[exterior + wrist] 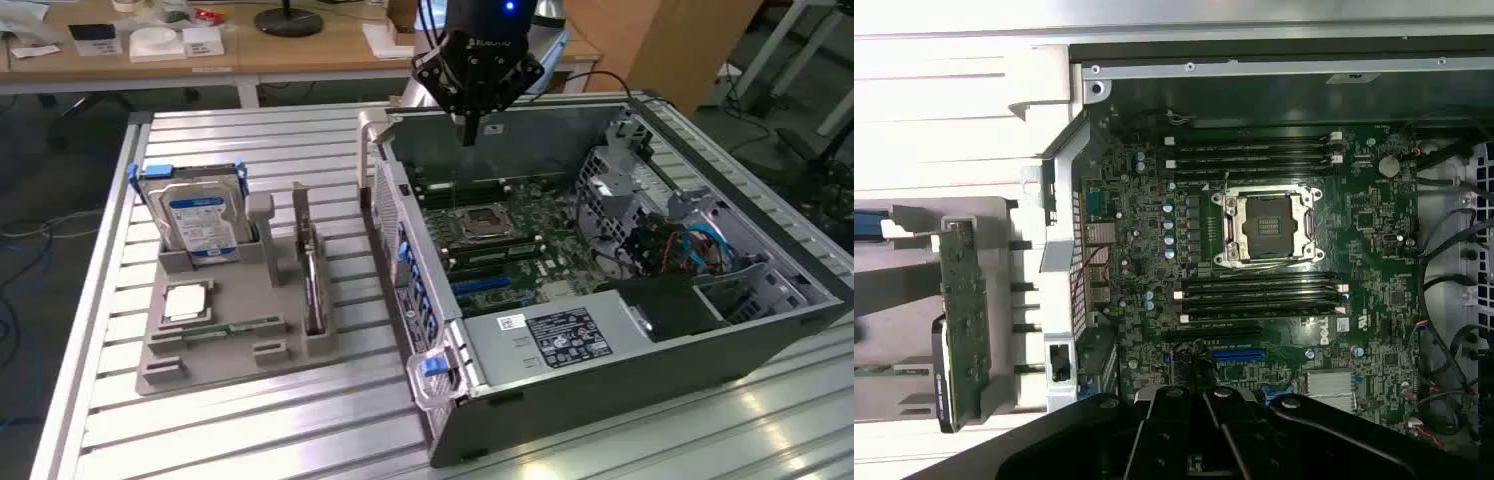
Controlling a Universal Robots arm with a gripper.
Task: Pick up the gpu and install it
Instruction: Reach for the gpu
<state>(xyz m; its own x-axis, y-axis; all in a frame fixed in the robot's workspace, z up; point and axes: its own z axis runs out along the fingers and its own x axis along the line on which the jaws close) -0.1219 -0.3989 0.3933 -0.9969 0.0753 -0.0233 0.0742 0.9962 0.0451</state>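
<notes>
The gpu point(314, 285) stands on its edge in the grey holder point(214, 345) on the table, beside the open computer case point(747, 330), and nothing touches it. So it is not yet picked up and not installed. The gripper point(467, 135) hangs above the motherboard point(534, 220), well apart from the card, its fingers closed together and holding nothing. I judge the task is at its very beginning.

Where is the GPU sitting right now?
In the exterior view, left of centre, the gpu stands on edge in the grey holder, between the hard drive and the open computer case.
</notes>
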